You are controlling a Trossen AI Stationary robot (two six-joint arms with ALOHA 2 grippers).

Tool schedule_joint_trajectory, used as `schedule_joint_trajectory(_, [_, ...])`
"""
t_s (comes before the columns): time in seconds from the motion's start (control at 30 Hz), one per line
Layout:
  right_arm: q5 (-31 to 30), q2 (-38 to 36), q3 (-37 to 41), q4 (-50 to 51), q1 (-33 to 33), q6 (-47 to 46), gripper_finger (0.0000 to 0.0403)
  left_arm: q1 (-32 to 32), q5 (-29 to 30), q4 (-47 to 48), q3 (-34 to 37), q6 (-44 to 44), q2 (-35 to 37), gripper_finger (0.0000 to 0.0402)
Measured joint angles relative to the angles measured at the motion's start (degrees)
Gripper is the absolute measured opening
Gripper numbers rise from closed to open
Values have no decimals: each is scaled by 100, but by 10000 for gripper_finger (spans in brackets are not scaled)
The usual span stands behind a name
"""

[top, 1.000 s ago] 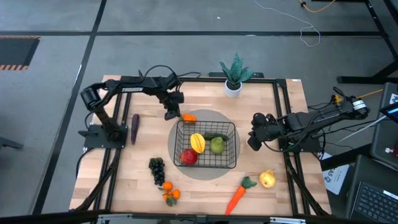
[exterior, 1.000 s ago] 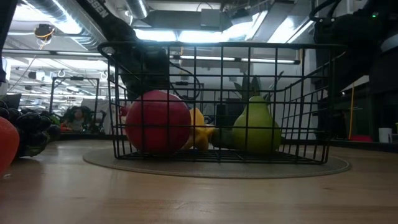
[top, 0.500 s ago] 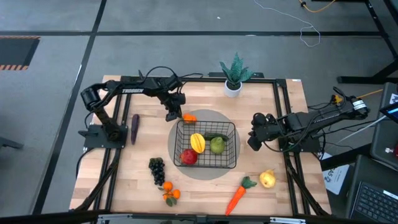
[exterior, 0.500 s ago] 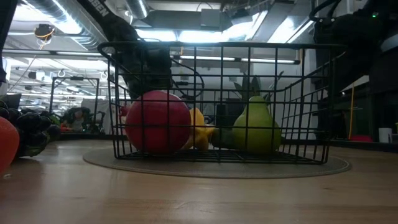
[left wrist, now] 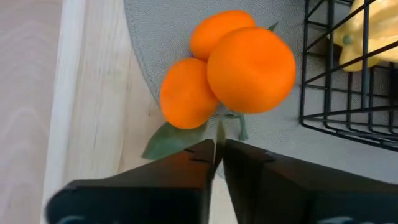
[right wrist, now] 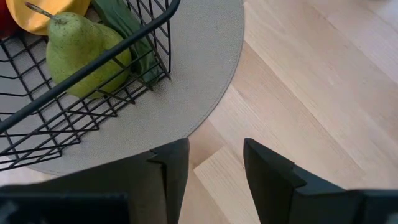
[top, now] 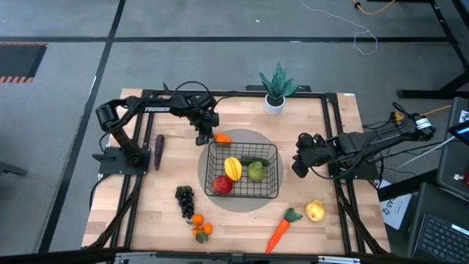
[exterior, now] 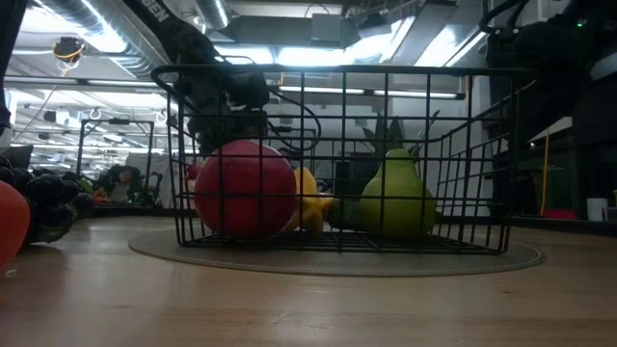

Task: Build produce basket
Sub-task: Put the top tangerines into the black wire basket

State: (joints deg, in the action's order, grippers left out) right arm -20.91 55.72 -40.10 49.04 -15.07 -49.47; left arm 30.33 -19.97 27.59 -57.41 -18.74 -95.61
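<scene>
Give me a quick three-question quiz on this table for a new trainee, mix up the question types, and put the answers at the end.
1. True or false: the green pear lies inside the basket.
2. Multiple choice: the left end effector is nearest to A) the black grapes, B) the orange cluster, C) the yellow pear.
3. Fill in the blank: the fingers of the right end effector, beside the basket, are ____.

Key: 1 true; 2 B; 3 open.
</scene>
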Motion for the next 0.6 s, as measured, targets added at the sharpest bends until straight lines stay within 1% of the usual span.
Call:
schedule_joint_trajectory(0.07, [-1, 0, 0, 0, 0, 0, 145, 0, -2, -7, 0, 2, 0, 5])
schedule_joint_trajectory(0.13, [-1, 0, 0, 0, -1, 0, 145, -2, 40, -18, 1, 3, 2, 4])
schedule_joint_trajectory(0.3, [-2, 0, 0, 2, -2, 15, 145, -71, 814, 3, -19, 171, 23, 1])
schedule_joint_trajectory(0.5, [-4, 0, 0, 4, -2, 26, 145, -205, 1337, 76, -341, 402, 272, 0])
schedule_joint_trajectory(0.6, [-2, 2, -2, 7, -2, 31, 145, -332, 1363, 204, -639, 466, 500, 0])
